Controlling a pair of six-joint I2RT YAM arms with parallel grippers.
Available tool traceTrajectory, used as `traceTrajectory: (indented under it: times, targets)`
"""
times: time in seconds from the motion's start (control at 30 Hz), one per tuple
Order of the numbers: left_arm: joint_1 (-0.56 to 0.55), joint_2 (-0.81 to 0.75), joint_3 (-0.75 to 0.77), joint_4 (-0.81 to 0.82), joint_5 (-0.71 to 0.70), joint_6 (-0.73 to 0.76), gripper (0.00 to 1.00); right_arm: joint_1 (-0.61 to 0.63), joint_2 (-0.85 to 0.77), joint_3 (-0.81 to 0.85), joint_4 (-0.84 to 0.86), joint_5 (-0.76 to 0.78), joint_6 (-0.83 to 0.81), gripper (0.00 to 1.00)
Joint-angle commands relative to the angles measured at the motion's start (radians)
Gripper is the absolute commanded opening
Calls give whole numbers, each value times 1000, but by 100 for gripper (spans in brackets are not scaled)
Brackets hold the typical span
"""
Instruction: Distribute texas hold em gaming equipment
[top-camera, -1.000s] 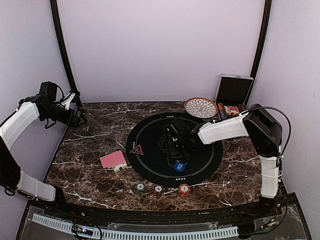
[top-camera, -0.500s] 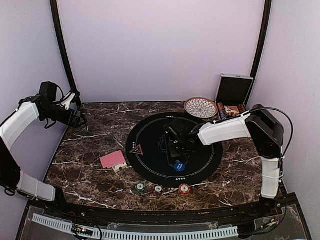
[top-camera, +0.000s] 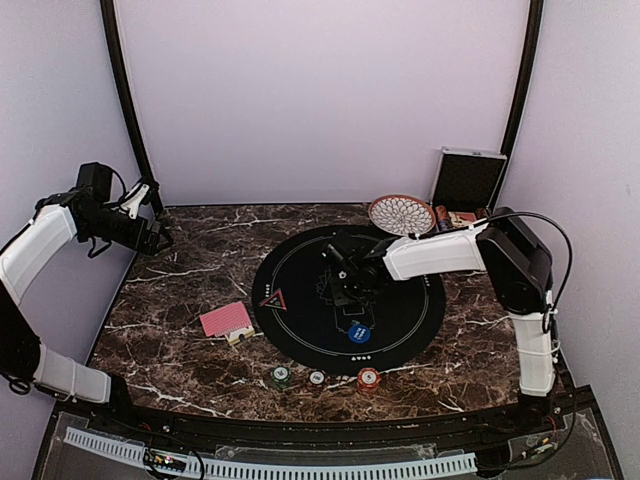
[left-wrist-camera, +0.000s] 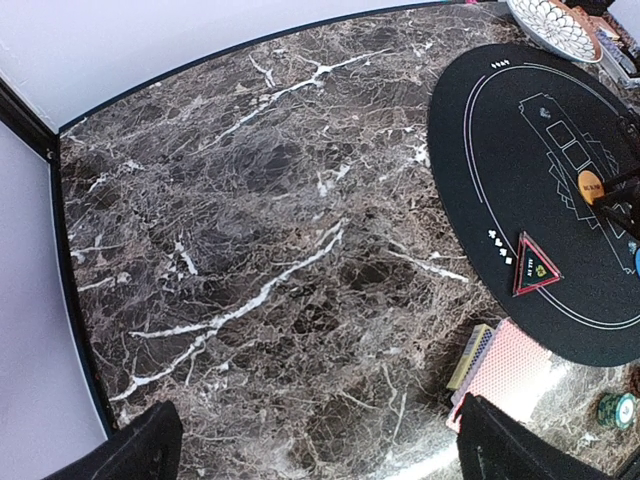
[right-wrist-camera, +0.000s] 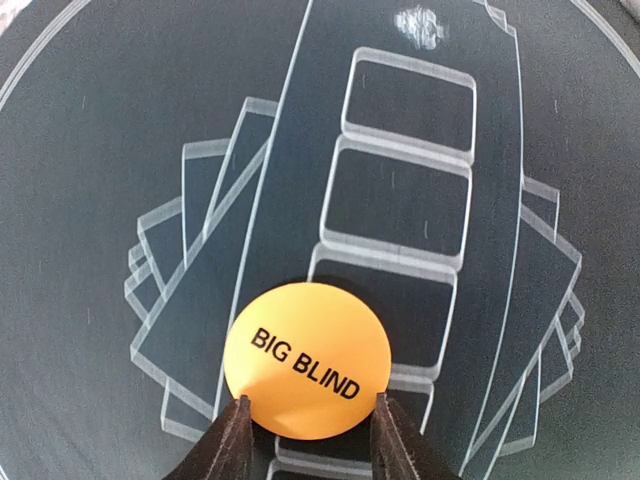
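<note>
Where right gripper (right-wrist-camera: 308, 402) overlaps orange disc (right-wrist-camera: 306, 350), rim hides.

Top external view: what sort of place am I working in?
Probably an enclosed robot cell set up as a poker table: plain lilac walls close around a marble-patterned tabletop, a round black card mat, an open aluminium case behind.

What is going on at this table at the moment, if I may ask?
The right gripper is low over the round black mat, its fingers on either side of the orange BIG BLIND button. The left gripper hangs open and empty over the far left. A blue button, the pink-backed cards and three chip stacks lie untouched.
</note>
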Motion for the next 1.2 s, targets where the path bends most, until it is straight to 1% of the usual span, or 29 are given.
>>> traceTrajectory:
  times: [0.0, 0.33, 0.53, 0.67, 0.73, 0.8, 0.87, 1.03, 1.1, 1.17]
  targets:
    - [0, -39, -11, -19, 19, 5, 99, -39, 111, 49, -27, 39, -56, 39]
    - [0, -37, -6, -27, 22, 8, 99, -101, 218, 203, -16, 58, -91, 39]
    - [0, -34, 5, -34, 17, 13, 99, -127, 279, 315, -43, 48, -118, 39]
    - [0, -33, 8, -37, 19, 13, 99, -132, 283, 349, -47, 30, -149, 42]
    - [0, -31, 12, -40, 19, 13, 99, -131, 268, 356, -59, 25, -163, 47]
    - [0, -29, 17, -47, 19, 14, 99, -131, 227, 337, -70, 16, -172, 53]
    - [0, -27, 20, -52, 20, 16, 99, -130, 162, 284, -66, 2, -176, 61]
    - [0, -24, 22, -59, 33, 17, 99, -107, -24, 74, -30, -82, -176, 73]
    - [0, -21, 25, -61, 35, 16, 99, -85, -87, -1, -34, -96, -178, 75]
    - [0, -21, 25, -61, 35, 16, 99, -62, -149, -80, -27, -109, -179, 76]
